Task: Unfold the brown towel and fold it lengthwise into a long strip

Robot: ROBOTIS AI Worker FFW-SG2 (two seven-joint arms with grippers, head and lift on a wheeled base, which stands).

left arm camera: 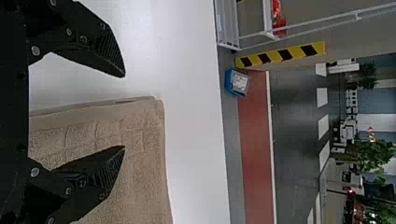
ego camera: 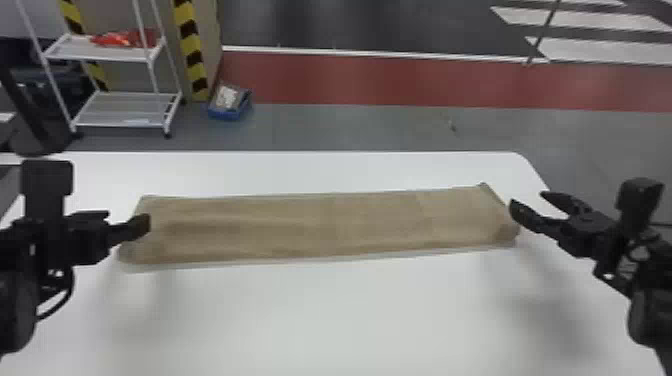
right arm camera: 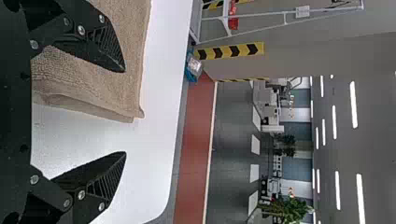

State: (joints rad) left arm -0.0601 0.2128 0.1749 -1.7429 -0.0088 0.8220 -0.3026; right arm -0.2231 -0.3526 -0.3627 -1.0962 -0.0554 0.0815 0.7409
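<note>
The brown towel [ego camera: 320, 225] lies flat as a long folded strip across the desk [ego camera: 325, 320], roughly parallel to its far edge, one end near the far right corner. Over its left end hangs the left gripper [ego camera: 128, 219], and by its right end the right gripper [ego camera: 527, 198], both open and holding nothing.

I'm seeing a white rack [ego camera: 117, 123] standing beyond the table [ego camera: 320, 315]; something red [ego camera: 120, 40] is lying on its upper shelf [ego camera: 67, 50], and a blue box [ego camera: 227, 114] is sitting near a striped post [ego camera: 191, 50].
</note>
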